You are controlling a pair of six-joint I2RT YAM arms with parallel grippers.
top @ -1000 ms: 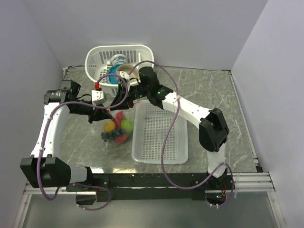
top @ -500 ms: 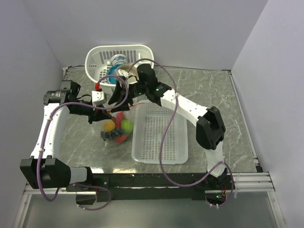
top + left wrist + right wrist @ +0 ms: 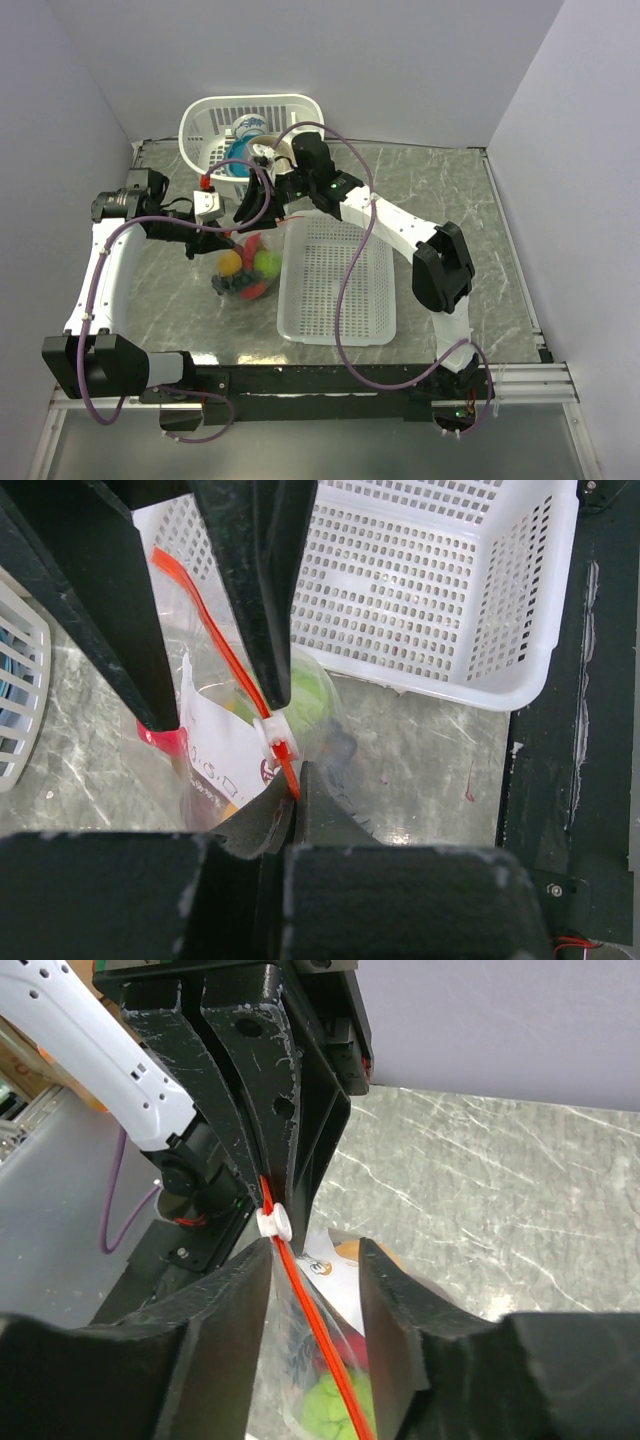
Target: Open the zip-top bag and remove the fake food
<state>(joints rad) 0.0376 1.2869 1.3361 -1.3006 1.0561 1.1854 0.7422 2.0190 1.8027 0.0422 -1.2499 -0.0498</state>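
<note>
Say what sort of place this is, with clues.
Probably a robot lab cell: arms bolted at a marbled table, plain walls around it, fake food in a zip-top bag.

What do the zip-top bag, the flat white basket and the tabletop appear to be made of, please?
The zip-top bag: thin clear plastic film, glossy, creased, contents showing through. The flat white basket: probably moulded plastic, smooth with regular perforations. The tabletop: grey veined marble look; real stone or laminate cannot be told.

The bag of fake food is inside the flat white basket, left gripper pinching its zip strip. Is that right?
No. The zip-top bag is outside the flat white basket, just left of it, as the top external view shows. The left gripper does pinch its zip strip.
</note>
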